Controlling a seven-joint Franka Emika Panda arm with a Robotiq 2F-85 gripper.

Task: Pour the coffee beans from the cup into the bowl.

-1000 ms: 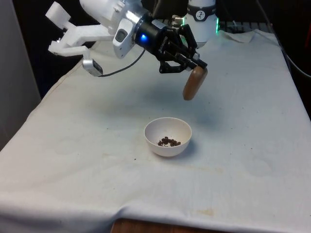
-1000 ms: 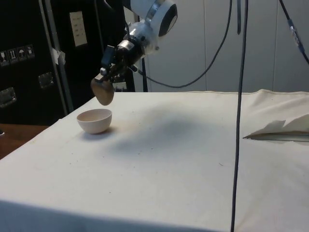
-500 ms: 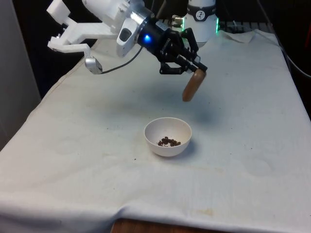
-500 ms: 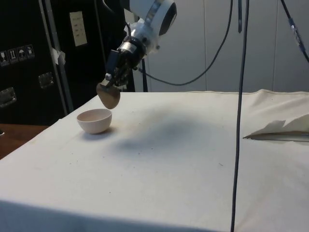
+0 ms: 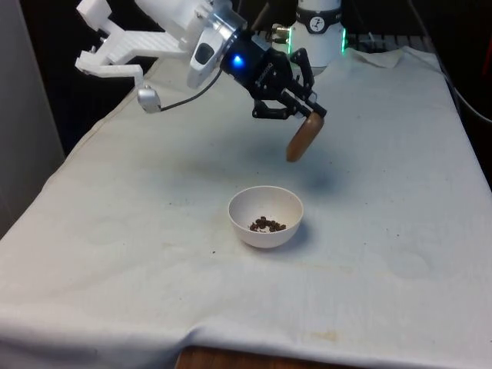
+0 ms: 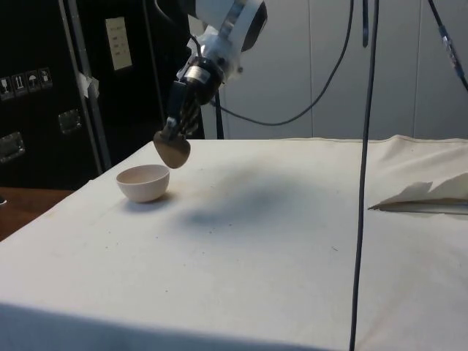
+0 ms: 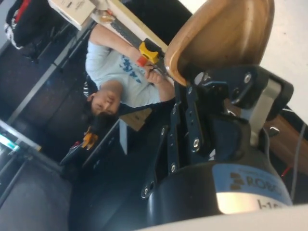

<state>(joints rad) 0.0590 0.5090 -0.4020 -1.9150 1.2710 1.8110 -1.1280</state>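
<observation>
While the gripper grasps the tipped brown cup in the air above the counter, the white bowl below holds coffee beans; its body reads "ROBO", and a person shows beyond

table covered by white cloth, wrinkled at the near edge in the front view | black cable seen hanging down in the side view | crumpled fold of white cloth lying on the table | person in a light shirt seen in the wrist view
</observation>
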